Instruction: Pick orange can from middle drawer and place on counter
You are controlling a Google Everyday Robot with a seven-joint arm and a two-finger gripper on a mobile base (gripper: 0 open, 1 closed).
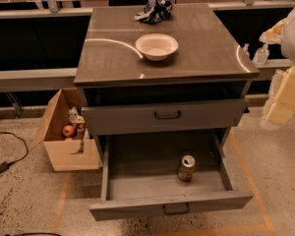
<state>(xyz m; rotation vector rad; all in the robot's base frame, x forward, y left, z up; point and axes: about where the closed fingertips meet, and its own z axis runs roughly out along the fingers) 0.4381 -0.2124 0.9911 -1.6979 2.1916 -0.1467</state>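
The orange can [187,167] stands upright inside the middle drawer [137,188], right of its centre. The drawer is pulled out wide toward me, and its narrow front panel carries a small dark handle [176,209]. Above it is the glossy grey-brown counter [201,38]. My gripper [281,102] shows as pale cream blocks at the right edge of the view. It is beside the cabinet, above the height of the counter top, well above and to the right of the can. It touches nothing.
A white bowl [157,45] sits mid-counter, with a dark crumpled cloth [155,9] behind it. A taller closed drawer front [167,115] sits above the open drawer. A cardboard box [64,141] with items stands on the floor at left. Clear bottles [261,54] are at right. A cable [10,154] lies on the floor.
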